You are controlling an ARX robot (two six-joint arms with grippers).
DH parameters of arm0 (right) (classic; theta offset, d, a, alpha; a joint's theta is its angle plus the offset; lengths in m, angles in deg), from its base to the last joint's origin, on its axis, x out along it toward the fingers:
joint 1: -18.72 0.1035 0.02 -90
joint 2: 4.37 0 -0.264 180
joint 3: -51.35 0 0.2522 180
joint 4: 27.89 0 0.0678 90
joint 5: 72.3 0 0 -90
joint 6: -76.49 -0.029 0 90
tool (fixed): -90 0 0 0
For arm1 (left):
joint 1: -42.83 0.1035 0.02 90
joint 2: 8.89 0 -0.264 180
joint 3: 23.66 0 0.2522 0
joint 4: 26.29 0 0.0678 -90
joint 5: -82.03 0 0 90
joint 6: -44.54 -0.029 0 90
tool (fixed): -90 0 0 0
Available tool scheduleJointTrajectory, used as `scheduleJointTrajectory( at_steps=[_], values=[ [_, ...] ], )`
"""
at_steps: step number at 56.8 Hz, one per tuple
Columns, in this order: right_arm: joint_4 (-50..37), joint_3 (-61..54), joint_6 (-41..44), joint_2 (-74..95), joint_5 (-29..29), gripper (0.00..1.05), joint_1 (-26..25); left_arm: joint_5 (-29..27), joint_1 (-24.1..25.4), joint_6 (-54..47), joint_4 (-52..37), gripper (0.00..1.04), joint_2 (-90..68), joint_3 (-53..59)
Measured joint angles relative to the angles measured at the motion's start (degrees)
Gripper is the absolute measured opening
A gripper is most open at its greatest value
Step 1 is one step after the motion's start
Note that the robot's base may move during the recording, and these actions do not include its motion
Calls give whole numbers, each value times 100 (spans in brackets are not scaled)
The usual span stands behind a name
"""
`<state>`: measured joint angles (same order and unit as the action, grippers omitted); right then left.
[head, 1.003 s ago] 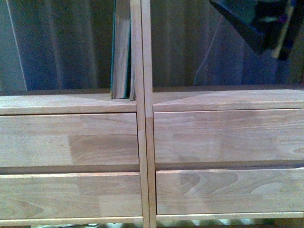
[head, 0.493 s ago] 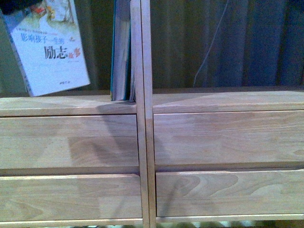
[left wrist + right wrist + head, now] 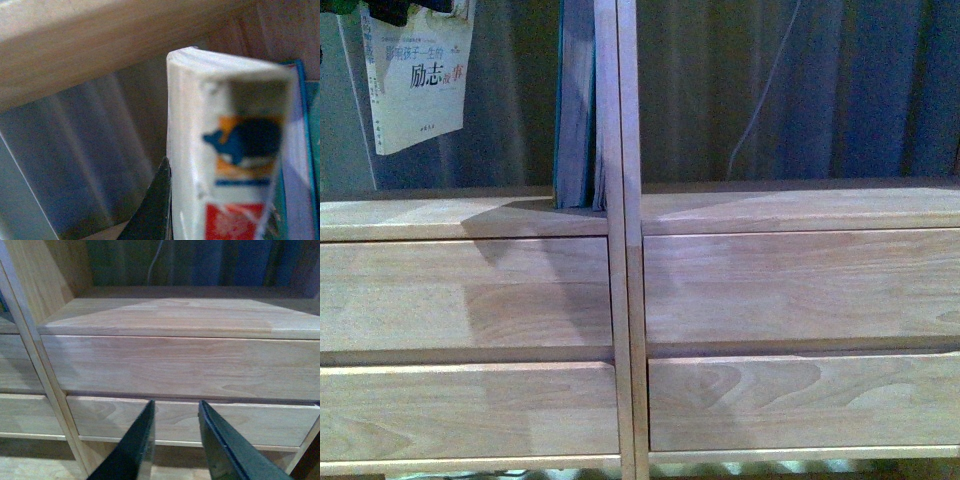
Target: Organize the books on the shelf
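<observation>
Front view: the cream paperback [image 3: 417, 85] is hung high in the left bay, well above the board and slightly tilted. It is held at its top edge by the left gripper [image 3: 395, 10], which is mostly cut off by the frame and judged clamped on the book. The teal books [image 3: 575, 110] are stood upright, touching the central upright [image 3: 620, 280] of the shelf [image 3: 460, 218]. Open room is left between paperback and teal books.
- Risk 1: a thin book pinched at 1 edge could swing or slip out.
- Risk 2: if brought in tilted, a lower corner could catch on the teal covers.
- Risk 3: the teal books are propped on 1 side only, so a sideways nudge could tip them over.

Left wrist view: the picture is blurred and filled by the paperback's edge. 1 dark finger [image 3: 152, 212] is laid flat against a cover; the other is hidden behind the book. The teal books are seen just beside. A shelf plank [image 3: 100, 45] is close, and its clearance cannot be told.

Right wrist view: the right gripper [image 3: 175, 440] is parted partway with nothing between its jaws. It is held low in front of the right column's drawer fronts [image 3: 175, 365]. Nothing is seen on the board above them, so little trouble is expected on that side.
</observation>
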<state>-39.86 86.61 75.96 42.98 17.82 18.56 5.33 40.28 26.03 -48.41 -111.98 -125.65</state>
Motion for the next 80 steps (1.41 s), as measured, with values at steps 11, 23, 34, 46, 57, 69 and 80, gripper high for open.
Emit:
scheduleJointTrajectory(
  at_steps=[11, 23, 34, 46, 57, 69, 80],
  values=[
    [-138, -625, 22, -433, 2, 3, 0, -35, 2, -15, 149, 7, -730, -881],
    [-157, -1115, 22, -916, 2, 3, 0, -422, -48, 107, 566, 7, -1447, -1912],
    [-72, -1408, 22, -1314, 2, 3, 0, -894, -131, 251, 748, 7, -2028, -2734],
    [138, -1652, 22, -1759, 0, 3, 0, -1014, -240, 323, 1174, 7, -2535, -3436],
    [385, -1792, 22, -2164, 0, 3, 0, -905, -385, 310, 1263, 7, -2743, -3508],
    [658, -1923, 22, -2553, 0, 3, 0, -879, -474, 184, 1266, 7, -2907, -3508],
    [686, -2061, 24, -2835, 2, 3, 0, -817, -450, 181, 1266, 7, -2997, -3508]
  ],
)
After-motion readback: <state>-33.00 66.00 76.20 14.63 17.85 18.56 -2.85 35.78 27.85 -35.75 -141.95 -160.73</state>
